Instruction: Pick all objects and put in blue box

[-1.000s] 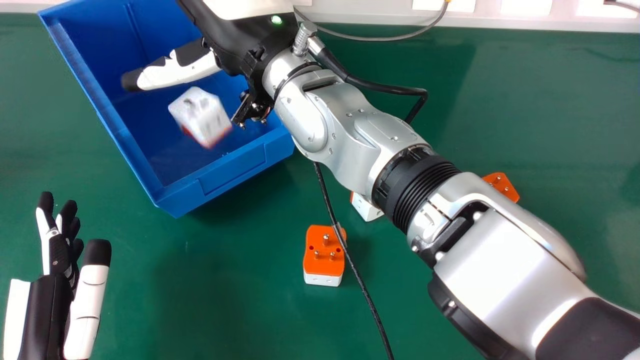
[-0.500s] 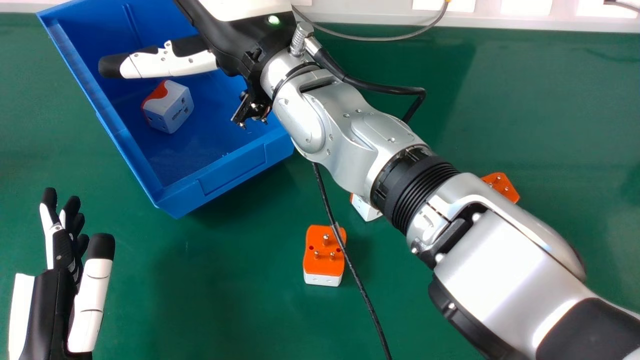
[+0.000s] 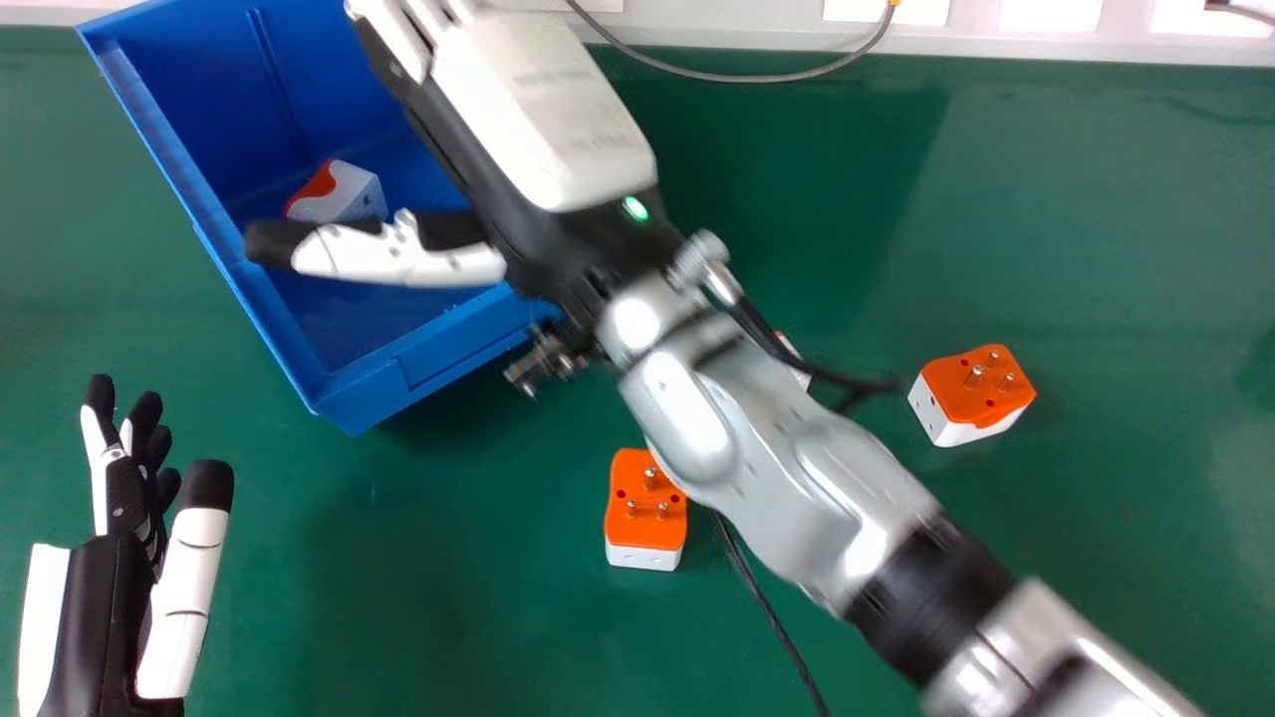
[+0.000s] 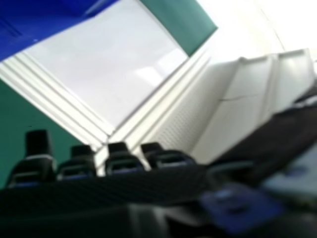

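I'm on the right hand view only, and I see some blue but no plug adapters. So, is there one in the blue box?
Observer: Yes, one white-and-red adapter lies inside the blue box.
Operator: And on the table?
Observer: Two orange-topped adapters, and, stand on the green table, either side of the right arm.
Operator: Where's my left hand?
Observer: The left hand is at the head view's lower left, fingers open, holding nothing.
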